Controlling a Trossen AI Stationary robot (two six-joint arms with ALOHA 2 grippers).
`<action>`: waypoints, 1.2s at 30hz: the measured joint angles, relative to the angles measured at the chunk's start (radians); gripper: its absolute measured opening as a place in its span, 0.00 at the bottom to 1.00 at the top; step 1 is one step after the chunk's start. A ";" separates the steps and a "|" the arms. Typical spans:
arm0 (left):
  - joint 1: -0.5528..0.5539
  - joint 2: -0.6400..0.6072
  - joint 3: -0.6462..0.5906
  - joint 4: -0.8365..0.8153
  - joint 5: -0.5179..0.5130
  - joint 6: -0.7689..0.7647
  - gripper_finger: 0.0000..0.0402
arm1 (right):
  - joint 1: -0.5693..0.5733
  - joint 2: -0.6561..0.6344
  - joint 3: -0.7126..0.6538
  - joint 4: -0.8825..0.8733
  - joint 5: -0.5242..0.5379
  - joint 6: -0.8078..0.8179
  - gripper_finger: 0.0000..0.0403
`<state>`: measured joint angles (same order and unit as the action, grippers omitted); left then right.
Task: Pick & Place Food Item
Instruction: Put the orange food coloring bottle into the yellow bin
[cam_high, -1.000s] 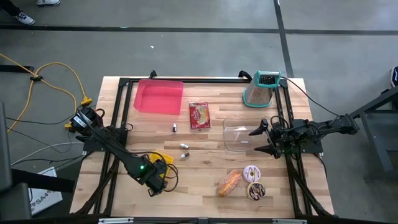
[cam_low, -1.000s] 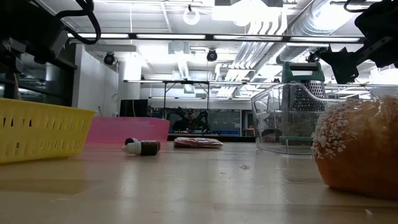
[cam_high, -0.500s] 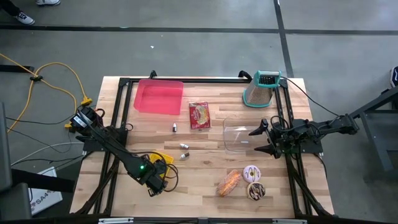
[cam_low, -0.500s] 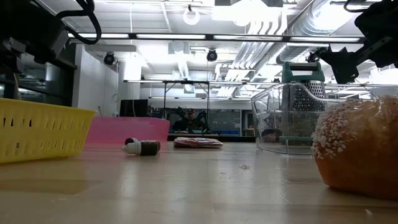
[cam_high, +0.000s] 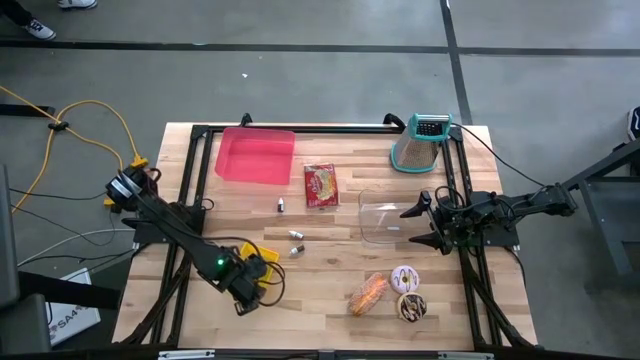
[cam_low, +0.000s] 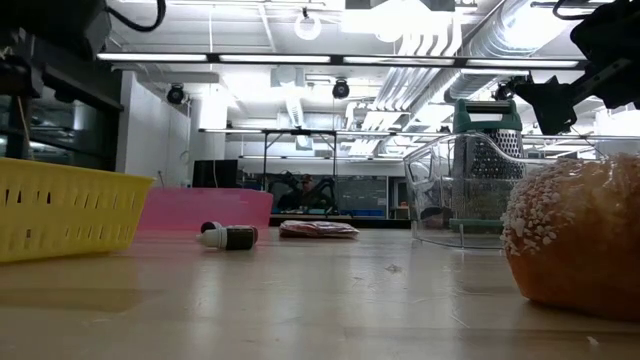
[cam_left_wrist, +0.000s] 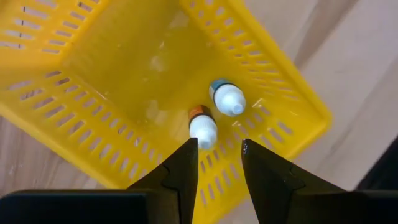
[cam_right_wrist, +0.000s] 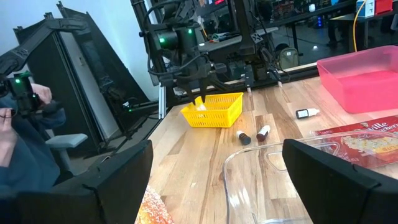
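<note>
**Left arm over the yellow basket, right arm parked wide open**

Your left gripper (cam_left_wrist: 216, 171) points nearly straight down over the yellow basket (cam_high: 262, 262), which sits at the lower left of the table (cam_high: 330, 260) in the high view, close to the front edge. Its fingers stand a narrow gap apart and hold nothing. Below them, inside the basket, lie two small bottles: one with an orange band (cam_left_wrist: 202, 127) and one with a teal band (cam_left_wrist: 226, 99), just beside each other near one basket wall.

Your right gripper (cam_right_wrist: 214, 186) is level at the right middle of the high view, fingers spread as wide as they go, empty, its tips at the edge of the clear container (cam_high: 382, 222).

The food is at the lower middle of the high view: a sugared bun (cam_high: 368, 292), and just to its right a pink-iced doughnut (cam_high: 405, 278) with a chocolate doughnut (cam_high: 411, 307) touching below it. A red snack packet (cam_high: 321, 185) lies upper centre, the pink tray (cam_high: 256, 156) to its left near the far edge, and the grater (cam_high: 419, 143) at the upper right corner.

You have bare wood between basket and bun; only three loose small bottles (cam_high: 297, 241) dot the centre. In the right wrist view a person (cam_right_wrist: 22, 134) sits beyond the table's left edge.
</note>
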<state>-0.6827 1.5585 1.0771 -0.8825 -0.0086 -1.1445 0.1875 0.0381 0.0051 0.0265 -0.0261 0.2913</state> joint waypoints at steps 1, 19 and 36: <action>0.000 -0.006 0.000 0.000 0.000 0.000 0.29 | 0.000 0.000 0.000 0.000 0.000 0.000 0.86; 0.113 -0.036 0.006 0.003 0.015 0.093 0.29 | 0.000 0.000 0.000 0.000 0.000 0.000 0.86; 0.545 -0.073 0.009 0.137 0.175 0.574 0.29 | 0.000 0.000 0.000 0.000 0.000 0.000 0.86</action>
<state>-0.1379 1.4857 1.0863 -0.7459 0.1660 -0.5703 0.1875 0.0383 0.0051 0.0265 -0.0257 0.2913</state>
